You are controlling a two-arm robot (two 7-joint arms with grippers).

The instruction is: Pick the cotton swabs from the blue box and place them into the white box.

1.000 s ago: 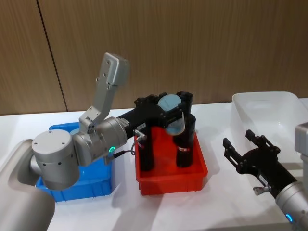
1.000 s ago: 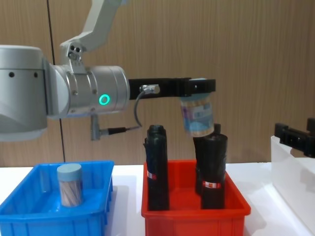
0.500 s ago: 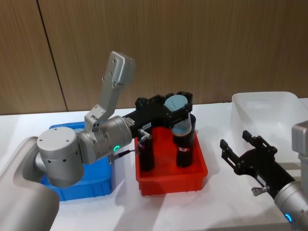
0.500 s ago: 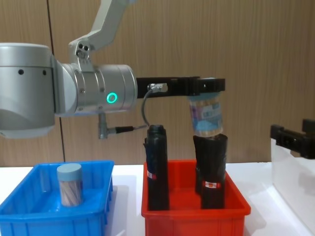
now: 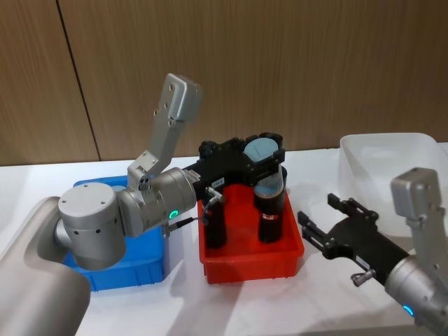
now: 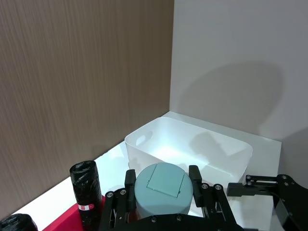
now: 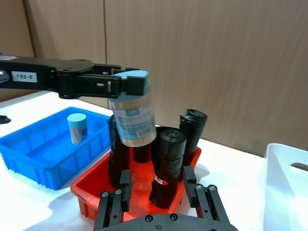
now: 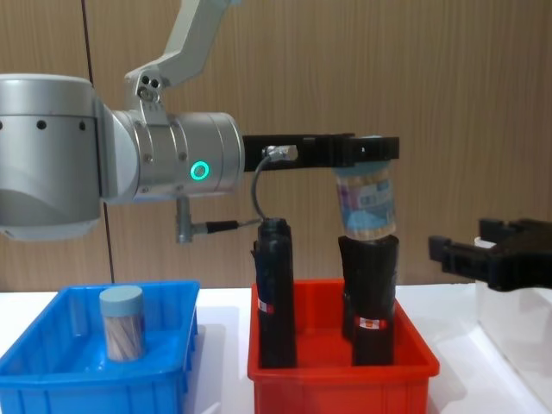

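Note:
My left gripper [image 5: 260, 151] is shut on a cotton swabs jar [image 8: 369, 200] with a pale blue lid [image 6: 160, 188]. It holds the jar in the air above the right side of the red bin, just over a black roll. A second jar of cotton swabs [image 8: 122, 322] stands upright in the blue box [image 8: 95, 384] at the left. The white box [image 5: 392, 150] sits at the far right, and I see nothing inside it [image 6: 144, 139]. My right gripper [image 5: 323, 218] hovers open between the red bin and the white box, its fingers pointing toward the held jar [image 7: 132, 115].
A red bin [image 5: 252, 262] stands between the blue box and the white box. It holds tall black rolls [image 8: 274, 293] with red labels, upright and reaching close under the held jar. A wooden wall runs along the back.
My left gripper has carried the jar a little to the right over the red bin. My right gripper has moved left, away from the white box and toward the red bin.

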